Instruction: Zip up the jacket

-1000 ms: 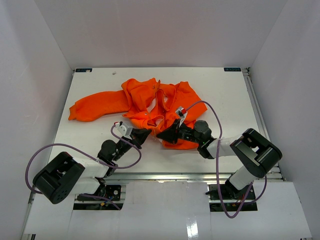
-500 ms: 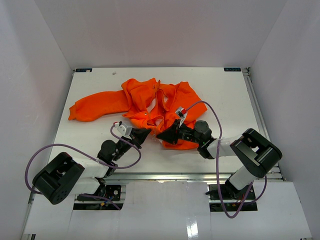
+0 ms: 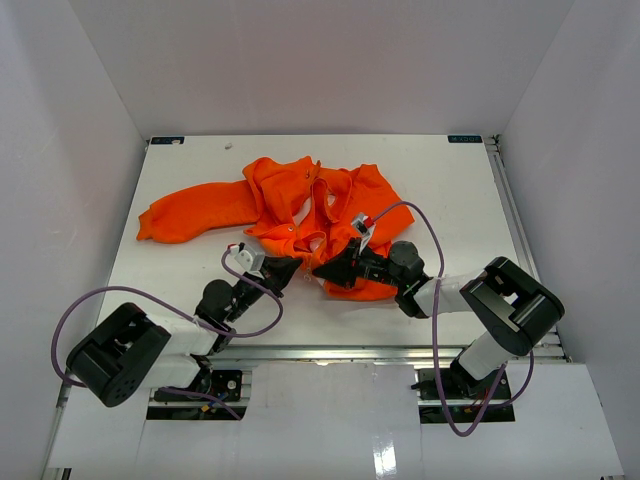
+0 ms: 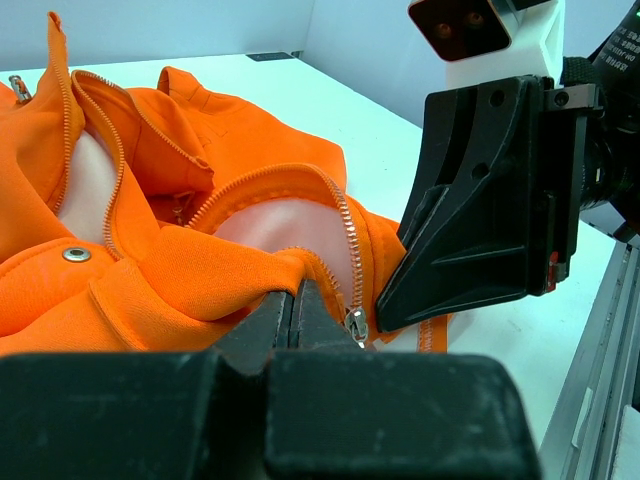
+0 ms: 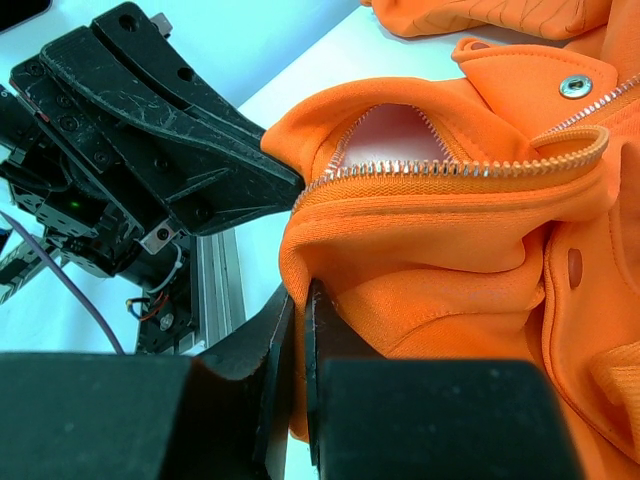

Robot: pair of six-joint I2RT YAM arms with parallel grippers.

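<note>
Two arms reached in from the near edge in the top view, meeting at the near hem of the jacket [image 3: 300,205]. The jacket lay crumpled and unzipped near the middle of the white table [image 3: 440,190], with one sleeve stretched out to the left. The left gripper [image 3: 290,265] and the right gripper [image 3: 322,270] pointed at each other, tips close together on that hem.

In the left wrist view, the left gripper [image 4: 295,300] had its jaws pressed together with no gap, pinching a fold of orange fabric at the jacket's [image 4: 200,270] lower edge. A silver zipper slider [image 4: 355,325] sat just right of the tips. The right gripper [image 4: 390,295] came down from the right, its tip touching the cloth beside the slider. Pale lining [image 4: 290,225] showed inside the open front, and a metal snap [image 4: 75,254] lay to the left.

In the right wrist view, the right gripper [image 5: 305,300] was likewise closed tight, nipping the edge of an orange fold of the jacket [image 5: 450,260]. The left gripper [image 5: 285,188] gripped the corner opposite, below a row of zipper teeth [image 5: 450,168].
</note>
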